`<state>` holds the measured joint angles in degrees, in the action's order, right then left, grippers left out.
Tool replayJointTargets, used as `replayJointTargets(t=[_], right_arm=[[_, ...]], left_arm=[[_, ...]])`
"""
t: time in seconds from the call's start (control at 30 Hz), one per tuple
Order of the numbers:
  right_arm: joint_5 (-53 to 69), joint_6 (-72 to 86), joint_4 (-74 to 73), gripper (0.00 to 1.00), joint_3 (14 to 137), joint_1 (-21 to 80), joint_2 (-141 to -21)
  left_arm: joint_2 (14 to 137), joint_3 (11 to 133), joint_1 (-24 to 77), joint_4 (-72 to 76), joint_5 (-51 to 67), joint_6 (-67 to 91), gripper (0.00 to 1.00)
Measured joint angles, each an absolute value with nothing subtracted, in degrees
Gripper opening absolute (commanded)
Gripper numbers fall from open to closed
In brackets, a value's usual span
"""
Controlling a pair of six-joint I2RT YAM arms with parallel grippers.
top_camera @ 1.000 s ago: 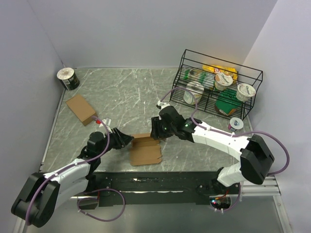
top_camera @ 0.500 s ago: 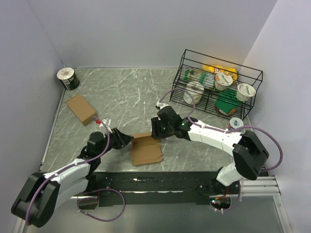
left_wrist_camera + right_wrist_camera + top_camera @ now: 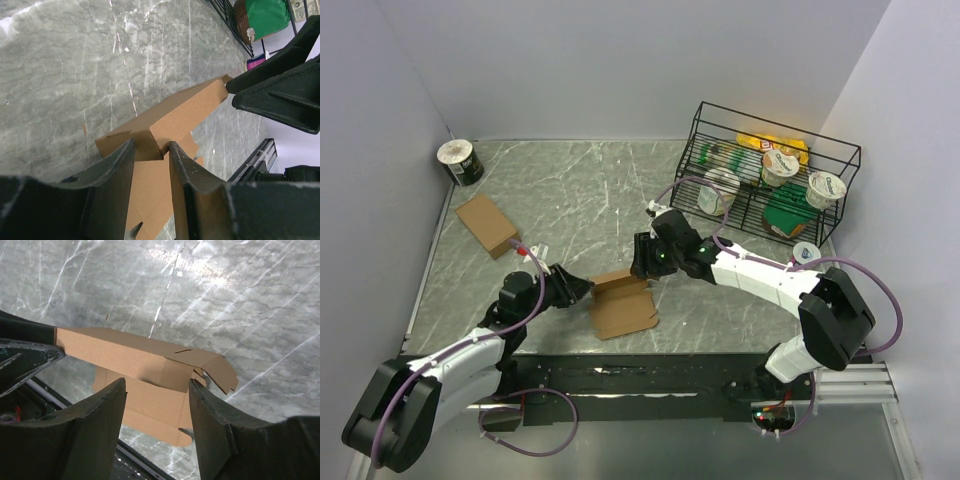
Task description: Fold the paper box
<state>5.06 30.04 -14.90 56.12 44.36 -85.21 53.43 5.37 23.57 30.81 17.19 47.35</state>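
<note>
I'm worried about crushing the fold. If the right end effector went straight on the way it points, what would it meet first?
The raised wall of the box, lying across the gap between the fingers of the right end effector. How near is unclear.

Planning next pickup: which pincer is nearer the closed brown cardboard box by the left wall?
Left. The left pincer is right of the closed brown cardboard box; the right pincer is farther right.

The left arm (image 3: pixel 470 348) lies low, stretched forward and rightward, the left gripper (image 3: pixel 582 290) with jaws part-way apart. The right arm (image 3: pixel 760 282) reaches leftward across the middle, wrist tipped down, the right gripper (image 3: pixel 638 270) partly open, tips near the left's.
</note>
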Motion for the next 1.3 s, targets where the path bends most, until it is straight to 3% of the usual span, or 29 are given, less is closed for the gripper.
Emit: replayJointTargets(t=[0.83,1.3], right_arm=[[7.3,28.9,-14.0,0.59,57.9,44.4,-89.5],[10.1,29.6,-12.5,0.50,59.2,44.2,-91.8]], left_arm=[[54.4,5.4,23.5,31.8,17.6,46.4,0.32],[55.4,5.4,23.4,33.0,17.7,46.1,0.31]])
